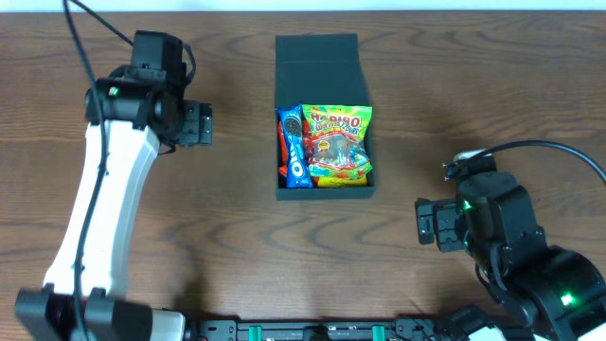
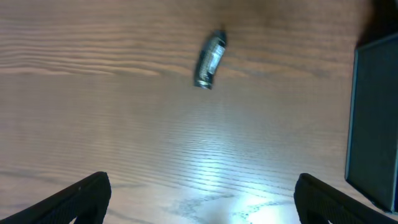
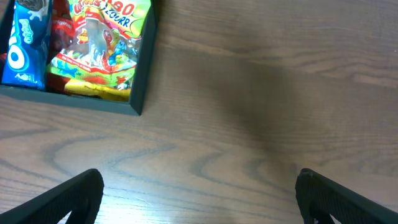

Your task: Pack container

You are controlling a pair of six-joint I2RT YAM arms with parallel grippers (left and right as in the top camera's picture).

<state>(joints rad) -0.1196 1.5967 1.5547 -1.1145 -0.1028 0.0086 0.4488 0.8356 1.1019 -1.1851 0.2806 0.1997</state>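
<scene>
Flap lid (image 1: 317, 49) of the dark teal-green square rigid container (image 1: 325, 192) lies open far-side, nearer left hand (image 1: 204, 123) than right hand (image 1: 422, 223); both gape empty.

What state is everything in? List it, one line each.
Dark teal-green square rigid box: lid open, snacks inside.
Yellow-green plastic Haribo bag: lying in the box.
Blue plastic Oreo packet: in the box, beside the bag.
Small silvery packet: lying on the brown wooden table, outside the box.
Left hand: open, empty.
Right hand: open, empty.
</scene>
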